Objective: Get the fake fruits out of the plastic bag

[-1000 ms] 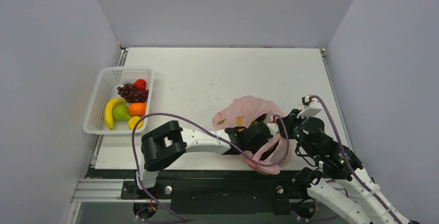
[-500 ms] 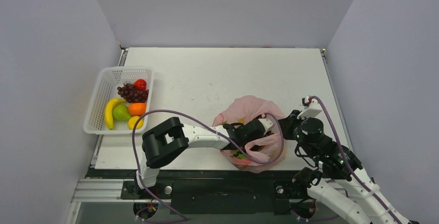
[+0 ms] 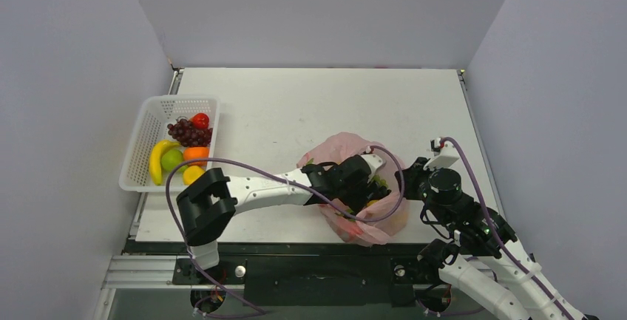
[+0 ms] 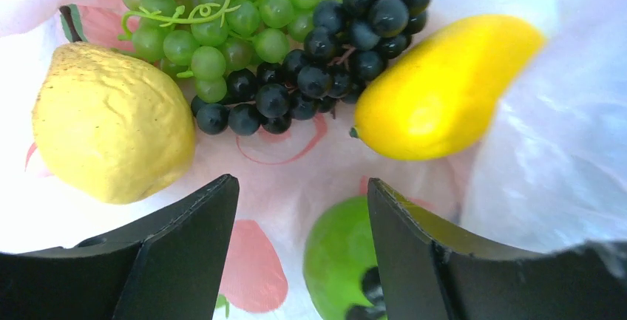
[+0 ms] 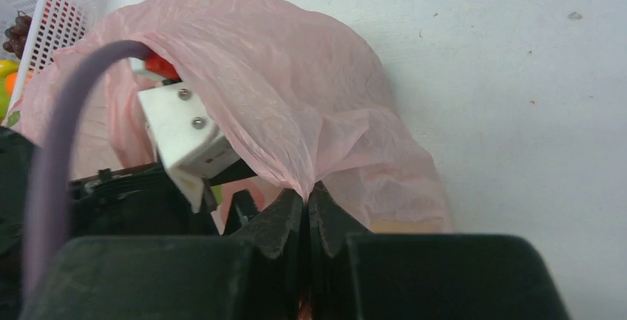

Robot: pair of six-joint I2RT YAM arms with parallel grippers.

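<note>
The pink plastic bag (image 3: 347, 150) lies near the table's front, right of centre. My right gripper (image 5: 306, 205) is shut on a pinch of the bag's film (image 5: 296, 113) at its right rim. My left gripper (image 4: 303, 202) is open inside the bag. Ahead of it lie a yellow pear (image 4: 111, 124), green grapes (image 4: 222, 32), dark grapes (image 4: 325, 69) and a smooth yellow fruit (image 4: 444, 87). A green fruit (image 4: 336, 257) lies low between the fingers, untouched. In the top view the left gripper (image 3: 362, 187) is buried in the bag's mouth.
A white mesh basket (image 3: 144, 143) stands at the table's left edge with a banana (image 3: 155, 161), green fruit, orange, red fruit and purple grapes (image 3: 188, 134). My left arm's purple cable (image 3: 251, 168) loops over the table and bag.
My left gripper has pushed further left and back into the bag. The bag's mouth has been drawn up around it, and the left arm's elbow has swung left.
</note>
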